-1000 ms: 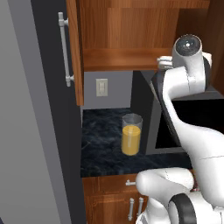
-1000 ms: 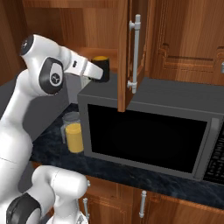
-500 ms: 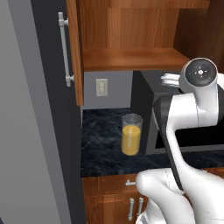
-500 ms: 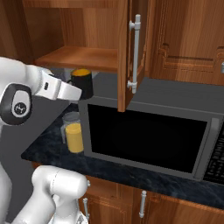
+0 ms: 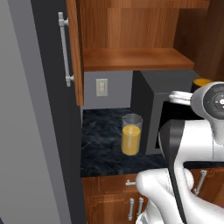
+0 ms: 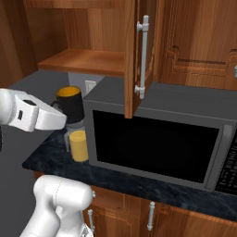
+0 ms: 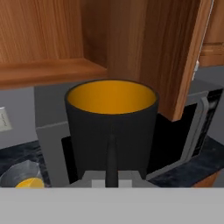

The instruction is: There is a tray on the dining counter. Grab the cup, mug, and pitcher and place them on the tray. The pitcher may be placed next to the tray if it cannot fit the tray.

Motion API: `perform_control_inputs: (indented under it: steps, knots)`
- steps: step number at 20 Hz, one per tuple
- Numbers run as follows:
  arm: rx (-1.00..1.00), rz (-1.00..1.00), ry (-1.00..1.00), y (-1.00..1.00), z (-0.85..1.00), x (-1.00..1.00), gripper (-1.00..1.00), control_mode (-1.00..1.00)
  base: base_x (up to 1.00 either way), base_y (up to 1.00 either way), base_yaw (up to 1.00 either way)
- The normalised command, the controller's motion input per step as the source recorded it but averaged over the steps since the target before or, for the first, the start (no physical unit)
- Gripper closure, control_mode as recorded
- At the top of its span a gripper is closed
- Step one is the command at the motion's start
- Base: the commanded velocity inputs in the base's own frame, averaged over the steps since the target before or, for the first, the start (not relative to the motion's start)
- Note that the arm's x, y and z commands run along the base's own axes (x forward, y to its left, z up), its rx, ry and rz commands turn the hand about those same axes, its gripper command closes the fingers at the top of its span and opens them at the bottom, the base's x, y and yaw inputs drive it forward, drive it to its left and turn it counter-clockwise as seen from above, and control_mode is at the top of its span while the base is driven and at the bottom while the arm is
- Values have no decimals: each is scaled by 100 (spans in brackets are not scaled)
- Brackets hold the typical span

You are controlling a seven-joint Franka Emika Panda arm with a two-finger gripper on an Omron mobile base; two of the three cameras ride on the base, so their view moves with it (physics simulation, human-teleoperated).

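While held upright in mid-air, sits at the centre of the hand view: the mug (image 7: 112, 131), black outside and orange-yellow inside, its thin handle facing the camera. Clamped on that handle: the gripper (image 7: 112, 175), its tips drawn nearly together low in the frame. Behind the mug, upper right of that view, hangs an open cabinet door (image 7: 175, 52); lower left, just a glimpse of the pitcher (image 7: 24, 177) from above.

Seen from the right base view: the mug (image 6: 70, 104) at centre left, carried in front of the microwave (image 6: 157, 139), directly above the pitcher (image 6: 78, 144), which stands on the dark marbled counter (image 6: 55, 155) just beside the microwave's left side. Shown at the frame's left edge: the white hand and gripper (image 6: 64, 121), but not the fingertips themselves.

Seen from the left base view: the pitcher (image 5: 131, 134) in full at centre, glass walls clear above the orange liquid, standing alone on the counter (image 5: 103, 144); of the mug (image 5: 202, 82), only an orange rim peeking over the arm at the right edge. Also a wall outlet (image 5: 102, 87) above the counter, visible from the right base view's angle just right of the mug.

Compared with half a second ago, lower and further toward the camera in the right base view: the mug, then level with the cabinet shelf, now down over the pitcher. Pitcher unmoved.
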Motion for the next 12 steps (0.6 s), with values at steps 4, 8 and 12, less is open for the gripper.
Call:
perform_control_inputs:
  steps: [4, 8, 12]
  knots:
    - [0, 0, 0, 5, 0, -41, 100, -100, 0, 0, 0]
    - [0, 0, 0, 0, 0, 0, 100, 100, -90, 0, 0]
    - [0, 0, 0, 0, 0, 0, 100, 100, -100, 0, 0]
